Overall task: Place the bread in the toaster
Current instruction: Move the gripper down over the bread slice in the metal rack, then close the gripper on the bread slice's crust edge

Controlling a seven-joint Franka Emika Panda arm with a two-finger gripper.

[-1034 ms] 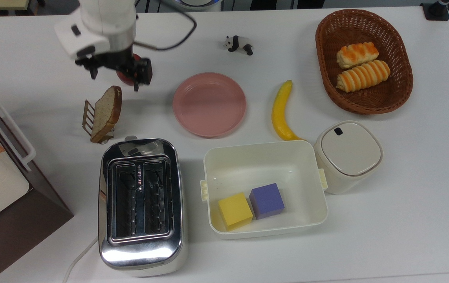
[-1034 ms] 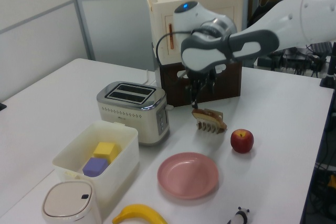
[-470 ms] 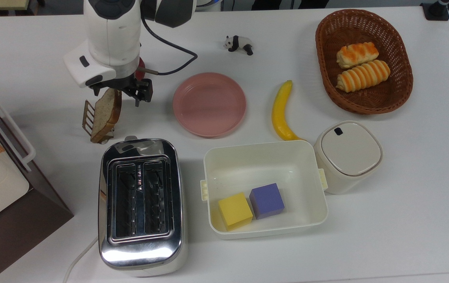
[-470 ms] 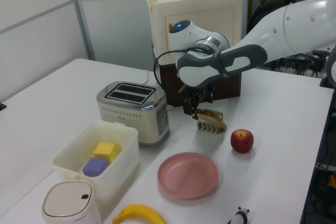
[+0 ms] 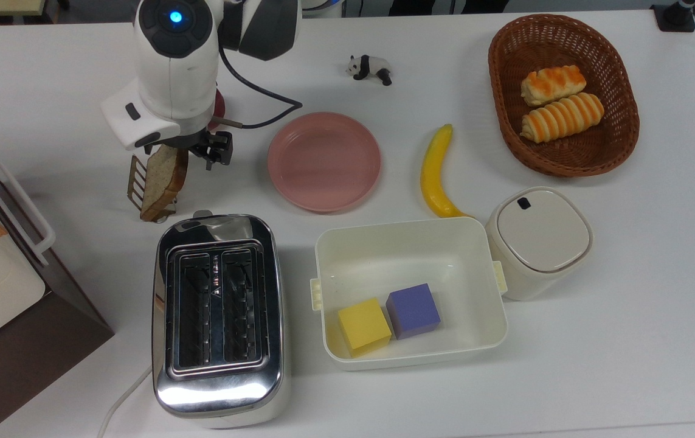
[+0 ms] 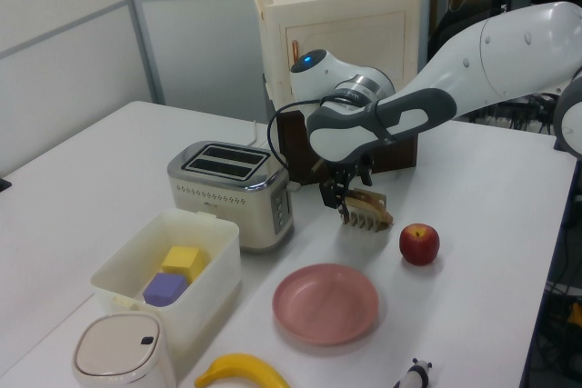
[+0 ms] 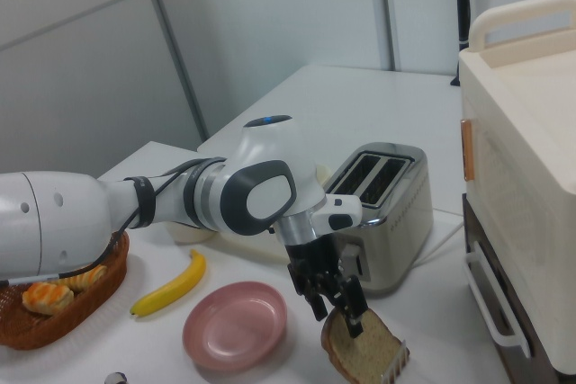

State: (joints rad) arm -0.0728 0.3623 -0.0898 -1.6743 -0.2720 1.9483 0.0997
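Gripper low over the top edge of the bread, fingers spread apart w/ the crust between them; can't tell if touching yet, not clenched. Bread standing tilted in small wire toast rack, on white table, just beyond the toaster's far end in the top view. Same slice in right view, brown crust facing up toward fingers, rack prongs at the right view's right. In left view gripper right above rack, red apple near, to the left view's right.

Toaster chrome, both slots empty, white cord trailing off its near corner; also in left view and right view. Pink plate beside, bare. Banana past plate, then cream bin w/ yellow block and purple block inside. Lidded cream canister touching or nearly touching bin's side. Wicker basket w/ two striped rolls. Panda figurine near table's far edge
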